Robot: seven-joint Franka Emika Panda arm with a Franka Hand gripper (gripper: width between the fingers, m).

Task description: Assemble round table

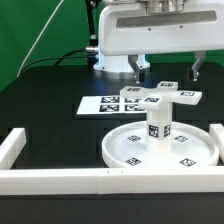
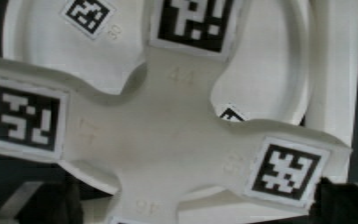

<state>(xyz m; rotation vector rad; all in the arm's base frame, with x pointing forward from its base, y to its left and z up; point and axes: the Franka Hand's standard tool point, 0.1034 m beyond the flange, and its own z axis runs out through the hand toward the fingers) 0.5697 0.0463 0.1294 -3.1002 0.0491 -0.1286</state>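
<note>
The large white round disc [image 1: 130,150] lies flat on the black table. The short cylinder leg [image 1: 158,128] stands upright on its middle. The cross-shaped base [image 1: 160,97] sits on top of the leg, tags facing up. My gripper [image 1: 168,70] hangs just above the base, open, with one finger on each side and nothing between them. In the wrist view the cross-shaped base [image 2: 158,120] fills the picture, with the disc [image 2: 282,50] behind it. The dark fingertips [image 2: 345,195] show at the edges, and the gripper [image 2: 194,205] is spread wide.
The marker board [image 1: 105,103] lies flat just behind the disc, towards the exterior view's left. A long white border rail [image 1: 80,179] runs along the front, with side pieces at the left [image 1: 12,145] and right [image 1: 215,135]. A green backdrop stands behind.
</note>
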